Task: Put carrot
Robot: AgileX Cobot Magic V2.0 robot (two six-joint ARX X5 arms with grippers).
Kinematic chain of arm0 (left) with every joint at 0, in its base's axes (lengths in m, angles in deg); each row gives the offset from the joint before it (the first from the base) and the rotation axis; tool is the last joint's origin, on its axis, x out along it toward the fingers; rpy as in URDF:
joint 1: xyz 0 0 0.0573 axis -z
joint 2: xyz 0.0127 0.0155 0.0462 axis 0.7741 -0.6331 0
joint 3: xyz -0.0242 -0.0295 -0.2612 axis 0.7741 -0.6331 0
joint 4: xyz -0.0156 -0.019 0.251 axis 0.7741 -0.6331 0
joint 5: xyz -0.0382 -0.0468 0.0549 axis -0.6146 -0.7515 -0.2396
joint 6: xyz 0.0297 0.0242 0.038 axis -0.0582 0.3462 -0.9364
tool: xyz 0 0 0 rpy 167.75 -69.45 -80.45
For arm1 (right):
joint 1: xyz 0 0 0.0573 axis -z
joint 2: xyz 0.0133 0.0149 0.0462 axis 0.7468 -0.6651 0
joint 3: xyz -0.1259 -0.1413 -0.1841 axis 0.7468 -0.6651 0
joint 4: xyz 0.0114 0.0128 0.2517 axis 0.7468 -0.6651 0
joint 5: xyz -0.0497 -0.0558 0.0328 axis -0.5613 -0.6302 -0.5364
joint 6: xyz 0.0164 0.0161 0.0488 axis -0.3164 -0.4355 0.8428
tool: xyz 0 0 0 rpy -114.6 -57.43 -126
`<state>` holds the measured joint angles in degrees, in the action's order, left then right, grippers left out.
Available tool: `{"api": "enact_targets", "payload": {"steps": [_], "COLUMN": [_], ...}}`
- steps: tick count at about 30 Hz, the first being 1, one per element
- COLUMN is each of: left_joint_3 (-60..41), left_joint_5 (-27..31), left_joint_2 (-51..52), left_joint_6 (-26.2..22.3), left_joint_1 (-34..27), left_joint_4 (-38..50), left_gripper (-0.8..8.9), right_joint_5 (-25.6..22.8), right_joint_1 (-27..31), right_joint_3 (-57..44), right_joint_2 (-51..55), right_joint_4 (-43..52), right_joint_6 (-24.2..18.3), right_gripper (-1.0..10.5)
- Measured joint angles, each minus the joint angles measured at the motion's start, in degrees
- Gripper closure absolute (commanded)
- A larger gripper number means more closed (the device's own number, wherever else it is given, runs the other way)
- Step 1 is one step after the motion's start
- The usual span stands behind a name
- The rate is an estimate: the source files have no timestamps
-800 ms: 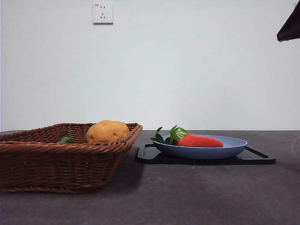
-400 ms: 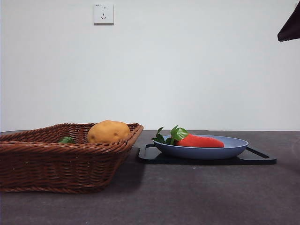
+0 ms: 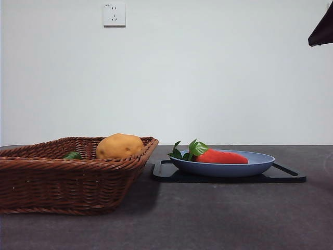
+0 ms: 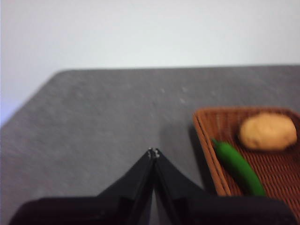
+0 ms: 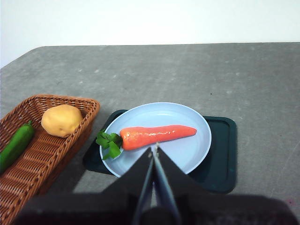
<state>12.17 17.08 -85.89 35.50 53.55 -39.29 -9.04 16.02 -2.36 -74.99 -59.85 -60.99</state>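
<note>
The carrot (image 3: 221,156) is orange-red with green leaves and lies in a light blue plate (image 3: 260,162) on a black tray (image 3: 286,176), right of centre. In the right wrist view the carrot (image 5: 157,135) lies across the plate (image 5: 187,150), leaves toward the basket. My right gripper (image 5: 154,149) is shut and empty, raised above the plate's near side. My left gripper (image 4: 153,153) is shut and empty, above bare table beside the basket (image 4: 206,140). One arm shows only as a dark tip (image 3: 322,28) at the top right of the front view.
A brown wicker basket (image 3: 67,179) stands at the left, holding a yellow-brown potato (image 3: 119,146) and a green pepper (image 3: 72,155). A white wall socket (image 3: 114,14) is on the back wall. The dark grey table (image 3: 218,219) runs across the front.
</note>
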Motion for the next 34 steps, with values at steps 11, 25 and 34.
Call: {"api": "enact_targets", "payload": {"steps": [11,25,34], "left_joint_3": [-8.8,-10.5,-10.9], "left_joint_5": [-4.8,-4.8,-4.9], "left_joint_2": [0.0,0.0,3.8], "left_joint_6": [-0.2,1.9,2.3], "left_joint_1": [-0.9,-0.9,-1.2], "left_joint_4": [4.9,4.7,8.8], "left_gripper": [8.05,8.05,8.05], "right_joint_5": [0.0,0.0,0.0], "right_joint_1": [0.0,0.0,0.0], "right_joint_3": [0.0,0.0,0.0], "right_joint_2": [0.0,0.0,0.0], "right_joint_4": [0.0,0.0,0.0], "right_joint_6": [0.0,0.0,0.0], "right_gripper": [9.4,9.4,9.4]}}
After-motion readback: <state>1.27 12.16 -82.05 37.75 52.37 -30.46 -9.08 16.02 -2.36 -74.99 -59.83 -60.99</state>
